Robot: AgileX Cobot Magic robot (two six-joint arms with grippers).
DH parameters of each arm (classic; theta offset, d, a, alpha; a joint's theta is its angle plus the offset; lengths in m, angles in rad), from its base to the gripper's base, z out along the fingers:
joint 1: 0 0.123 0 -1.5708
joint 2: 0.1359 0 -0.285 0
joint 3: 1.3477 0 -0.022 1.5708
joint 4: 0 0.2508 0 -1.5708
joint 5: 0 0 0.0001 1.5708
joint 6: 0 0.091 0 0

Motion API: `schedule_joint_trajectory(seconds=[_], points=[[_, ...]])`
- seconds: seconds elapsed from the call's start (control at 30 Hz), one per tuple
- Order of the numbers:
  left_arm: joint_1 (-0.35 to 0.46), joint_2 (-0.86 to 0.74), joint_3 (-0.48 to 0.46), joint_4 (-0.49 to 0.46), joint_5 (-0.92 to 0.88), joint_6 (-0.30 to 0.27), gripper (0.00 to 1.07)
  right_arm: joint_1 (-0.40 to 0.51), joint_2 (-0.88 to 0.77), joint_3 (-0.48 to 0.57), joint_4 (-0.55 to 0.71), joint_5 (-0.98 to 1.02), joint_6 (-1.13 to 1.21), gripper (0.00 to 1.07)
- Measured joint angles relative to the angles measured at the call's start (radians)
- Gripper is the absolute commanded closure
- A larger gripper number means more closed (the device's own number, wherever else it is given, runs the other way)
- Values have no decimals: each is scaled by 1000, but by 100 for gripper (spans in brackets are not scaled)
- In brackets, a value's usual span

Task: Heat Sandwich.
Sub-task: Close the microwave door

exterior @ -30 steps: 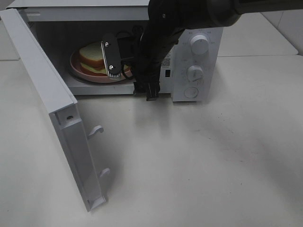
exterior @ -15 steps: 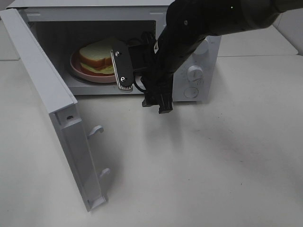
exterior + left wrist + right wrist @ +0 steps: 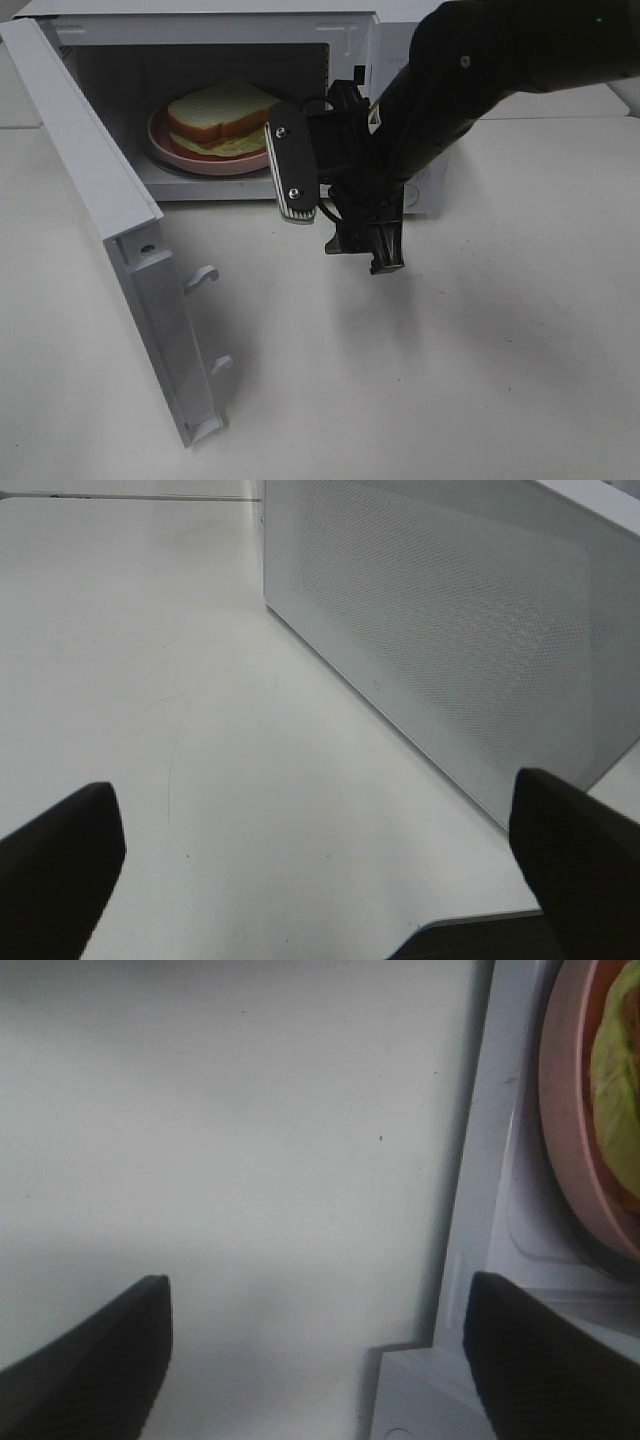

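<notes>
The sandwich, white bread with lettuce, lies on a pink plate inside the open microwave. My right gripper hangs open and empty just outside the oven's mouth, to the right of the plate and above the table. In the right wrist view its open gripper frames bare table, with the plate's rim and a lettuce edge of the sandwich at one side. My left gripper is open and empty, facing a white meshed panel of the microwave. The exterior view does not show it.
The microwave door stands swung out to the front left, with two latch hooks on its edge. The control knobs are hidden behind my right arm. The white table spreads in front and to the right.
My right gripper has drawn back out of the oven's mouth, moving right and toward the front, still open and empty. The sandwich and plate stay inside.
</notes>
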Motion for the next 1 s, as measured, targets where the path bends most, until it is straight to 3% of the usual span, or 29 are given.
schedule_joint_trajectory(seconds=[0.53, 1.0], points=[[0, 0, 0, 0, 0, 0, 9, 7, -194, 234, 8, -3, 272, 31], [0, 0, 0, 0, 0, 0, 9, 7, -428, 376, 8, 83, 766, 31]])
